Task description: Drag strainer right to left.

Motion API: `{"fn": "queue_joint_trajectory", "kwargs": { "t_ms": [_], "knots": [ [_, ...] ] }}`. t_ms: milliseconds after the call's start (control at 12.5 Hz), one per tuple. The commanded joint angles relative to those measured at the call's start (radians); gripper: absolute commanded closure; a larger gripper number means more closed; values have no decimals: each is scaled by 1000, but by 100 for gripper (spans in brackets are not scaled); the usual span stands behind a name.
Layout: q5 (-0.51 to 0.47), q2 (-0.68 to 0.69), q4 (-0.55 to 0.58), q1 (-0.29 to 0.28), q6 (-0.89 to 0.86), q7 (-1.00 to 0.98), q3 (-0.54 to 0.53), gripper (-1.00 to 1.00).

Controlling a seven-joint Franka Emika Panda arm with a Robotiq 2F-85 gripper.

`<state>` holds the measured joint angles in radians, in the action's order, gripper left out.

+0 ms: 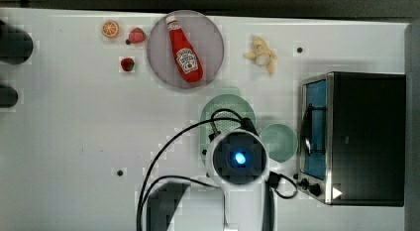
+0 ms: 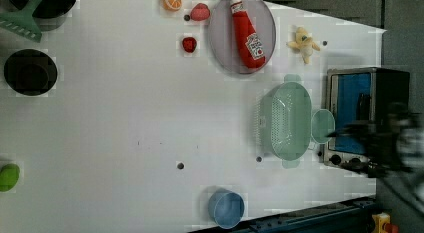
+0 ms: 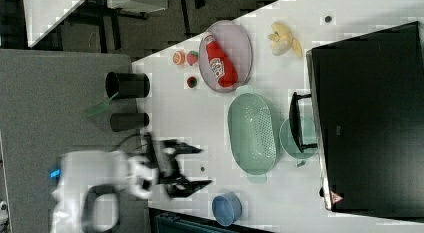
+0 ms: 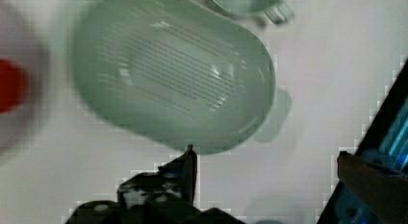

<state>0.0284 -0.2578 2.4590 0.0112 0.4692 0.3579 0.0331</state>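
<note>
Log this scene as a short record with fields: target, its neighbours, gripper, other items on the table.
target: strainer, upright on the white table, nothing in it
right neighbour: mug beside the strainer on the left view's right, between it and the toaster oven
gripper: gripper open, holding nothing, apart from the strainer
plate: grey plate with a ketchup bottle lying on it
fruit: orange slice, two strawberries, banana
other: blue bowl near the table's edge
</note>
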Motion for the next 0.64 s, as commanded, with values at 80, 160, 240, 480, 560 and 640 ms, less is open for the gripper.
{"fn": "queue_joint_trajectory", "kwargs": {
  "t_ms": [80,160,240,480,560,640],
  "knots": [
    [23,55,58,-5,191,213,-29,-100],
    [23,114,52,-5,248,242,-35,-100],
    [23,174,42,-5,295,252,-40,-100],
    [23,344,22,-5,459,278,-41,-100],
    [22,392,22,-5,524,305,-41,-100],
    [22,433,22,-7,577,345,-42,-100]
  ]
}}
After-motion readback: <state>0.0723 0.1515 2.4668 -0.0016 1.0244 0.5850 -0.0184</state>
